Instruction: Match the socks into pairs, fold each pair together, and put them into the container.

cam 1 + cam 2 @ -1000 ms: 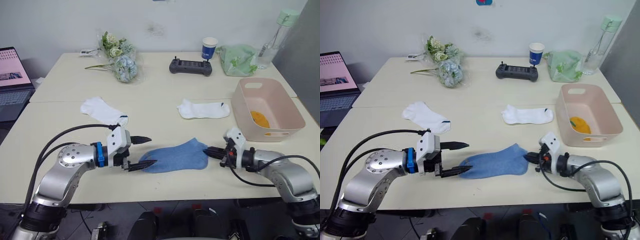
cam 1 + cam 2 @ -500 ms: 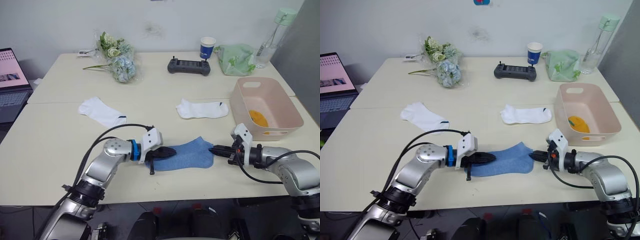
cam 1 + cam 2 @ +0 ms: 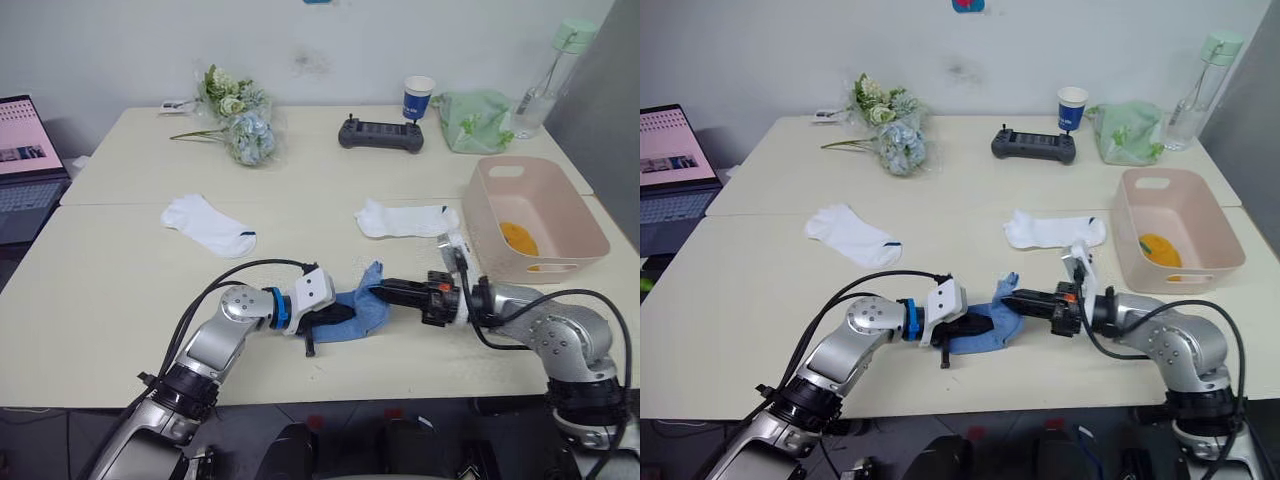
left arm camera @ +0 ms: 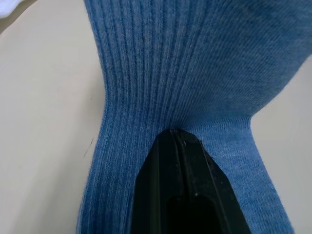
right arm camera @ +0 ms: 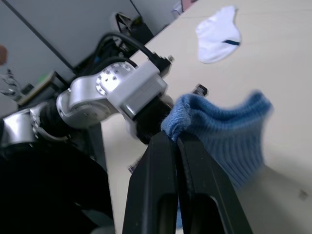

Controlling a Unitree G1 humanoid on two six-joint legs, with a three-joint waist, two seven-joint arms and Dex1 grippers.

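A light blue sock point(image 3: 362, 313) lies bunched at the table's near middle, held by my right gripper and pressed down by my left. My left gripper point(image 3: 343, 310) is shut and lies on top of the sock, with the tips pressing on its middle. My right gripper point(image 3: 378, 290) is shut on one end, which is lifted and folded over toward the left gripper point(image 5: 174, 135). One white sock point(image 3: 208, 224) lies flat at left, another white sock point(image 3: 405, 218) at centre right. The pink container point(image 3: 482, 212) stands at right with an orange sock point(image 3: 519, 237) inside.
Along the table's far side are a flower bunch point(image 3: 238, 120), a black controller point(image 3: 380, 131), a paper cup point(image 3: 418, 97), a green bag point(image 3: 472, 120) and a bottle point(image 3: 545, 75). A laptop point(image 3: 20, 165) sits past the left edge.
My left gripper, open beside the sock a second ago, has shut and presses down on its middle. My right gripper has carried the right end leftward, folding the sock over.
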